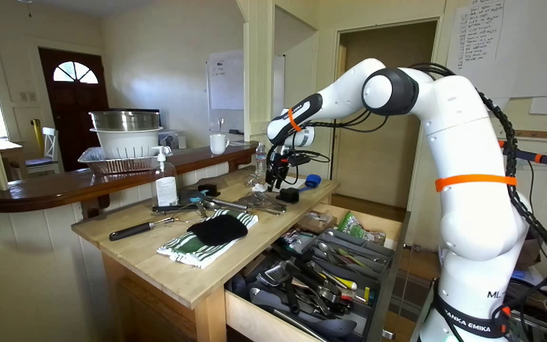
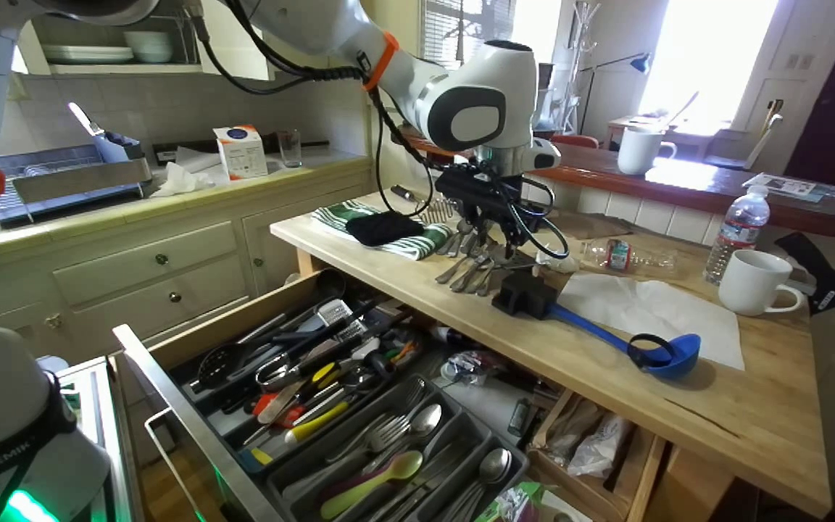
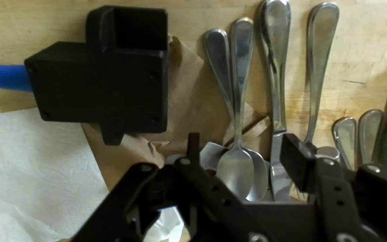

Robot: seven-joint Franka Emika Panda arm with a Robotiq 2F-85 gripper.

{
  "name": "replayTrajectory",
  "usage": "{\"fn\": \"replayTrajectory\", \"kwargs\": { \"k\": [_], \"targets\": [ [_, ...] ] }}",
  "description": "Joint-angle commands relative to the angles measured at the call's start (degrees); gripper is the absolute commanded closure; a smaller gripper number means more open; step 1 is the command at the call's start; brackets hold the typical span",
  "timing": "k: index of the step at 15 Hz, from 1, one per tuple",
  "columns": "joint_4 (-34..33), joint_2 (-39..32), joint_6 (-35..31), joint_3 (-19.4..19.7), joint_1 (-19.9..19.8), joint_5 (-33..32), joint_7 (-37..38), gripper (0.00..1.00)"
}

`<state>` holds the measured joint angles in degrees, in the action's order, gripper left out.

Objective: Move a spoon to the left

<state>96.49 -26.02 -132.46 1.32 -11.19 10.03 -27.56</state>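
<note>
In the wrist view, the spoon (image 3: 236,158) lies among metal cutlery (image 3: 277,90) on the grained wooden tabletop (image 3: 368,47), its long axis running nearly top to bottom, bowl toward the lower edge. That polished oval bowl overlaps a second spoon (image 3: 260,178) and shows between the wide-spread tips of the pincer (image 3: 242,143). Creased brown paper (image 3: 186,104) lies beside the handle. In an exterior view, a green-and-white striped cloth (image 1: 185,249) rests on the tabletop. In an exterior view, the pincer points down over the cutlery.
</note>
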Motion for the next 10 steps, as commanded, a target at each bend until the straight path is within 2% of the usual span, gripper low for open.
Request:
{"fn": "replayTrajectory", "kwargs": {
  "k": [1,2,4,8,9,10],
  "targets": [
    [-4.74,-4.46,1.30,-1.51,-1.04,-0.02,0.08,0.42],
    [-5.42,-5.21,1.36,-1.80,-1.15,0.02,0.07,0.48],
    [-6.58,-6.59,1.86,-2.20,-1.21,-0.14,0.27,0.48],
    [-7.60,-8.00,2.07,-2.84,-1.25,-0.22,0.74,0.68],
    [-7.76,-8.23,2.00,-2.98,-1.33,-0.15,0.73,0.66],
    [-7.96,-8.44,2.27,-3.13,-1.41,-0.12,0.63,0.72]
  ]
}}
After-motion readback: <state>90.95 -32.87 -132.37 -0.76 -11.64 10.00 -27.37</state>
